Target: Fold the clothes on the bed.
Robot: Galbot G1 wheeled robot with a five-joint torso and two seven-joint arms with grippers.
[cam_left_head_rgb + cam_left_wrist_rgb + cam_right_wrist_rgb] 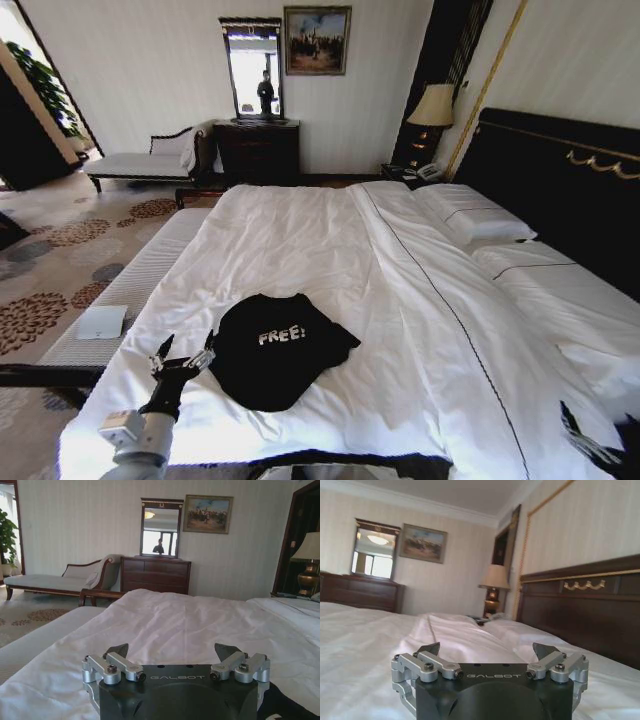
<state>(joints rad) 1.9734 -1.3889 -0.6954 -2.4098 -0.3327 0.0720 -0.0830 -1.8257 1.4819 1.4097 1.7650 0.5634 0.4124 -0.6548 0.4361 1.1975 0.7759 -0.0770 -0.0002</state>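
Observation:
The clothes, one black T-shirt (280,355) with white "FREE!" lettering, lie rumpled on the white duvet of the bed (400,290), near its foot on the left half. My left gripper (183,358) hovers just left of the shirt's edge, open with nothing between its fingers. In the left wrist view the open left gripper (172,652) points across the duvet, with a corner of the black T-shirt (292,707) beside it. My right gripper (590,440) sits low over the bed's right side, far from the shirt. The right wrist view shows this right gripper (487,650) open and empty.
A white-cushioned bench (130,285) runs along the bed's left side with a small white card or sheet of paper (100,322) on it. Pillows (480,220) and the black headboard (560,180) lie to the right. A chaise (140,162), dresser (258,150) and lamp (432,105) line the far wall.

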